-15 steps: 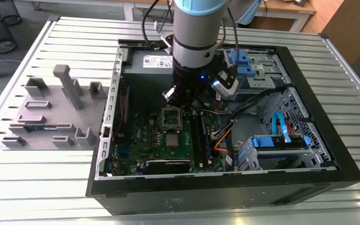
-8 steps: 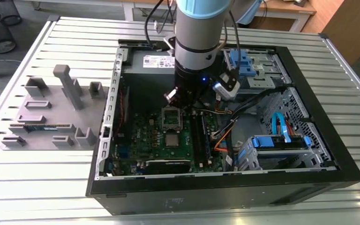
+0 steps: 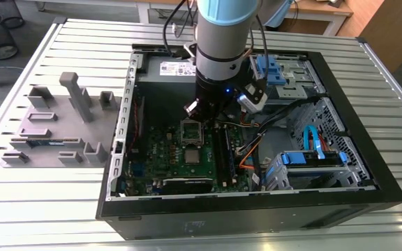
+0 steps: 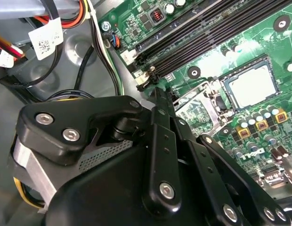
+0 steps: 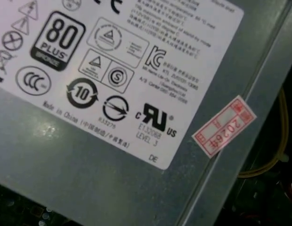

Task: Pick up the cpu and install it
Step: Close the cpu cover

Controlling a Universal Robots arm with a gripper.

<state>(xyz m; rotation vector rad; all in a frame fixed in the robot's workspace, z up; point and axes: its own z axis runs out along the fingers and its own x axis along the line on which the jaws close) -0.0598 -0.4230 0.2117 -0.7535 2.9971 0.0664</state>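
Field notes, inside the open computer case point(image 3: 257, 212) on the slatted metal table point(image 3: 47, 209).

- My gripper point(image 3: 199, 116) hangs low over the green motherboard point(image 3: 159, 151), arm coming straight down from above.
- In the second wrist view my gripper point(image 4: 158, 94) shows as black linkages tapering to a tip. From this angle I cannot tell how far it is open. Nothing shows in its grasp.
- The socket's open metal frame point(image 3: 190, 130) is almost directly below my tip. In the second wrist view the bright frame point(image 4: 202, 106) just past my tip is probably that one, though my own links cover part of it.
- The cpu point(image 3: 194, 155) lies flat in the socket just beyond the open frame, apart from me and untouched. In the second wrist view the cpu point(image 4: 252, 87) is a pale silver square sitting in a dark square surround.
- Black memory slots point(image 4: 198, 42) run in long parallel rows beside the socket, on the side toward the loose cables point(image 4: 96, 52).
- The first wrist view looks at the grey power supply point(image 5: 89, 183) behind my wrist. It carries a white certification label point(image 5: 113, 70) and a small red-and-white sticker point(image 5: 224, 126), with a yellow wire point(image 5: 273, 160) at its edge.
- Well away from me, outside the case, a grey fixture tray point(image 3: 54, 130) holds a green memory stick point(image 3: 44, 141).
- Blue drive brackets point(image 3: 274, 68) sit near my arm along the case wall.
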